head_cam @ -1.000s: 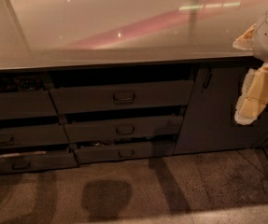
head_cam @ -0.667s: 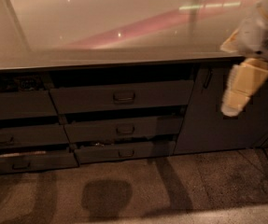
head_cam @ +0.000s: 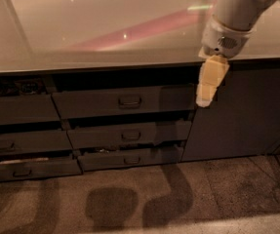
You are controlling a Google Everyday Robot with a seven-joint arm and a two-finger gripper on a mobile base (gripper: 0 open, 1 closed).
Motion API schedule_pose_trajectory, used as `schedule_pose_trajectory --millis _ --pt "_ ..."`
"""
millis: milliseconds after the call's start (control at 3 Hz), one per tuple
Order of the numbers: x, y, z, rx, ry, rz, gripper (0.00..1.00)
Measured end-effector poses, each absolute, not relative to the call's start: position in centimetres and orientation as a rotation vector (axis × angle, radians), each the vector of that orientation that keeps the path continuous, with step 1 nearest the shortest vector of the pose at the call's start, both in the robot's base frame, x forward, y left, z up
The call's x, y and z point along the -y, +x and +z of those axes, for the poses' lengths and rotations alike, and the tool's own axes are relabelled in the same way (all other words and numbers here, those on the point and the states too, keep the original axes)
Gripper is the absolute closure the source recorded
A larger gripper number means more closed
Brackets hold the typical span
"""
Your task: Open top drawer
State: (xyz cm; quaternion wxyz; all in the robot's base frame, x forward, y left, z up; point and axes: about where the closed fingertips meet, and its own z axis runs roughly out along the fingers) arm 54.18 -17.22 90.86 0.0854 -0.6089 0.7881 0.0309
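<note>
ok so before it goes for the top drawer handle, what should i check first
1. View of the handle on the top drawer: ok, nothing covers it.
2. Sideways line-up: not ok. The gripper hangs to the right of the handle, at the drawer front's right end beside the cabinet door.
3. Height of the gripper: not ok, well above the handle.
4. Path from the gripper to the handle: ok, only bare drawer front shows between them.
5. Contact with the handle: not ok, the two are well apart.
</note>
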Motion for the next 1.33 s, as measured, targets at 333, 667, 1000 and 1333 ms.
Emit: schedule_pose_trajectory --millis 333,667,1000,1333 --pt "15.9 56.0 89.6 -2.369 -1.835 0.096 0.0" --pt "16.0 55.9 89.9 -2.308 -1.852 0.003 0.0" --pt "16.7 52.3 90.1 -2.125 -1.886 -0.209 0.0" --pt "17.3 49.8 87.8 -2.031 -1.887 -0.232 0.0"
